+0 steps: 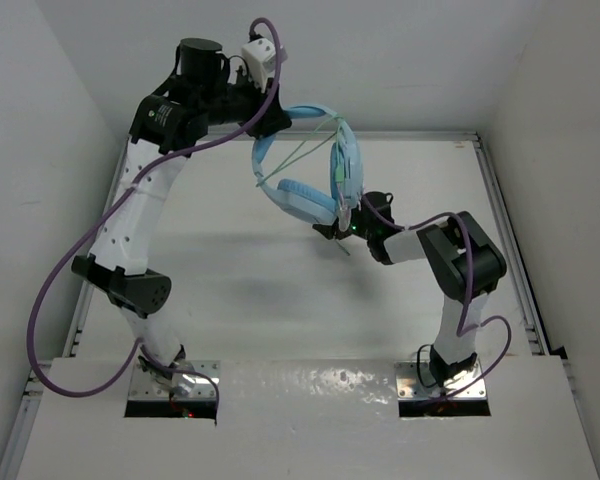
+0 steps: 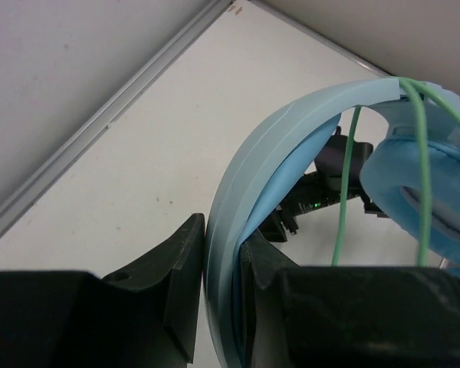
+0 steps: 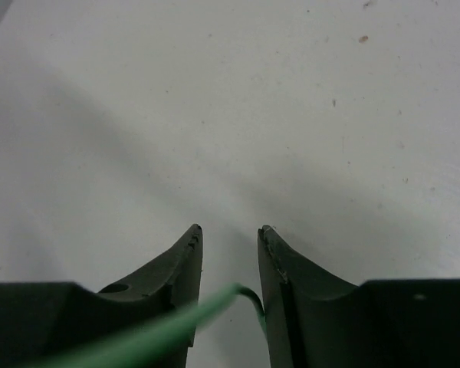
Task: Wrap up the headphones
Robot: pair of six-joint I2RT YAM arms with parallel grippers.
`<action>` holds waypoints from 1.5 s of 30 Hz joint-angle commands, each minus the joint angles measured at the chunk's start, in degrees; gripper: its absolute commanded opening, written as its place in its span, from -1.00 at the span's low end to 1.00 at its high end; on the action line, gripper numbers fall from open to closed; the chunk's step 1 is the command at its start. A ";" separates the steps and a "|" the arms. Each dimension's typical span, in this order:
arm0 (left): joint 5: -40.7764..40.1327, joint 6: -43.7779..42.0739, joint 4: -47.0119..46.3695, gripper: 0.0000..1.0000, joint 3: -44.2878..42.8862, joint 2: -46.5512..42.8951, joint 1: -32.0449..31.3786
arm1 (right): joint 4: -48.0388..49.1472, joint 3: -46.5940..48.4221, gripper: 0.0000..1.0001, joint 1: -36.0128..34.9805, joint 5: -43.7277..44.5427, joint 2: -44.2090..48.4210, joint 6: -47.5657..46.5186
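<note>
The light blue headphones (image 1: 305, 198) hang in the air over the back middle of the table. My left gripper (image 1: 278, 122) is raised and shut on their curved headband (image 2: 291, 123), which runs between both fingers (image 2: 185, 284). One padded earcup (image 2: 452, 176) hangs to the right, with the pale green cable (image 2: 423, 176) looped across it. My right gripper (image 1: 338, 232) sits low over the table, well below the headphones. It (image 3: 230, 230) stands open, and the green cable (image 3: 238, 293) passes loosely between the jaws, lying against the inside of the right finger (image 3: 280, 291).
Purple robot cables (image 1: 55, 290) loop beside the left arm and the right arm (image 1: 480, 335). A raised metal rail (image 1: 500, 230) edges the white table, with white walls behind it. The same rail (image 2: 115, 115) runs diagonally in the left wrist view.
</note>
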State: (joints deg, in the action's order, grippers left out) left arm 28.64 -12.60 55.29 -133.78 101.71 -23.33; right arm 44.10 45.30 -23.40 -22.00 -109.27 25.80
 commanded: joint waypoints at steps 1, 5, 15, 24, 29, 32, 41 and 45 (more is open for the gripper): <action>4.67 4.78 -5.28 -1.00 -2.37 -2.84 0.13 | 3.19 -0.47 -0.31 -0.24 3.27 0.99 1.01; 4.23 5.39 -5.63 -1.00 -3.07 -2.66 0.48 | 1.70 -0.21 -0.46 -0.24 3.63 0.99 1.18; -0.33 18.30 -11.51 -1.00 -5.79 -0.64 6.10 | 2.99 -6.26 -1.00 -2.52 8.99 2.83 5.05; 1.07 18.49 -13.54 -1.00 -8.87 0.86 6.63 | 9.68 -9.43 0.16 -4.38 13.90 5.82 1.63; 1.15 17.70 -13.54 -1.00 -9.05 0.94 6.63 | 18.57 -10.06 0.42 -4.46 18.73 7.14 -5.40; 1.76 17.96 -13.89 -1.00 -8.96 0.86 6.55 | 14.19 -7.96 0.47 -4.46 26.81 8.37 -9.88; 3.17 18.58 -14.51 -1.00 -9.57 1.38 6.55 | 4.95 -4.88 0.66 -4.38 28.43 8.47 -25.26; 3.44 18.66 -14.68 -1.00 -9.49 1.30 6.55 | 3.54 -1.53 0.68 -4.38 26.65 6.10 -29.13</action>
State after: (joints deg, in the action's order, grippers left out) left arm 30.24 2.92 46.06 -140.35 103.77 -16.45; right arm 47.03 39.55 -27.88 5.56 -102.28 2.48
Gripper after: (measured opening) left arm 0.179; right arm 0.833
